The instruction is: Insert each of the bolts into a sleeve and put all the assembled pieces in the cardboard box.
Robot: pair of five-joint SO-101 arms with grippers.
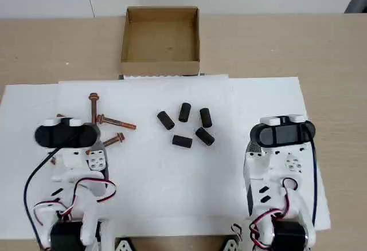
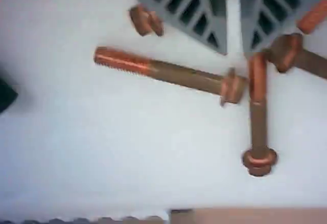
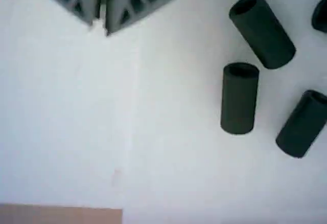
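Note:
Several copper bolts lie loose on the white sheet at the left, among them one upright in the picture (image 1: 93, 108), one slanted (image 1: 117, 122) and one partly hidden by my left gripper. My left arm (image 1: 66, 134) stands right beside them. In its wrist view my left gripper (image 2: 235, 52) hangs just above a long bolt (image 2: 168, 73) and a second bolt (image 2: 258, 116), shut to a narrow slit, holding nothing. Several black sleeves (image 1: 184, 112) lie scattered mid-sheet. My right arm (image 1: 284, 132) stands to their right; its gripper (image 3: 100, 27) is shut and empty, apart from the nearest sleeve (image 3: 239, 97).
The open cardboard box (image 1: 131, 39) sits at the far edge of the white sheet (image 1: 258, 96), behind the sleeves. Bare wooden table (image 1: 338, 50) surrounds the sheet. Cables trail from both arm bases at the near edge.

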